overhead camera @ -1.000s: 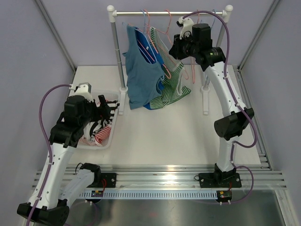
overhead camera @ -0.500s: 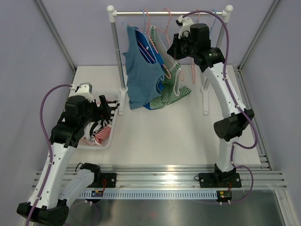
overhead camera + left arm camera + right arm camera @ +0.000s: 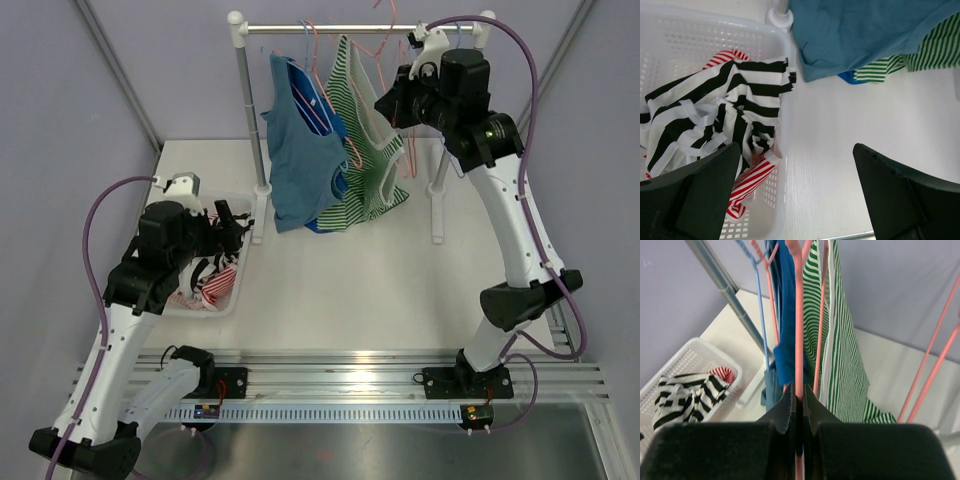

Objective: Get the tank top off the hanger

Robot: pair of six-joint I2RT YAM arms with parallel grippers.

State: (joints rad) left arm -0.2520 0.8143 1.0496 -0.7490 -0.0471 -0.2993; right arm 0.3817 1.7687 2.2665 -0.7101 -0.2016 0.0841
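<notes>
A green-and-white striped tank top hangs on a pink hanger lifted off the middle of the clothes rail. My right gripper is shut on this hanger's pink wire, high up by the rail. The top's hem trails down toward the table. My left gripper is open, with nothing between its fingers. It hovers over the right rim of the white basket.
A blue top hangs left of the striped one, and several other pink and blue hangers hang on the rail. The basket holds black-white and red-white striped clothes. Rack posts stand on the table.
My right gripper closed on the pink hanger, then rose and shifted right, lifting the striped top higher. The left arm barely moved.
</notes>
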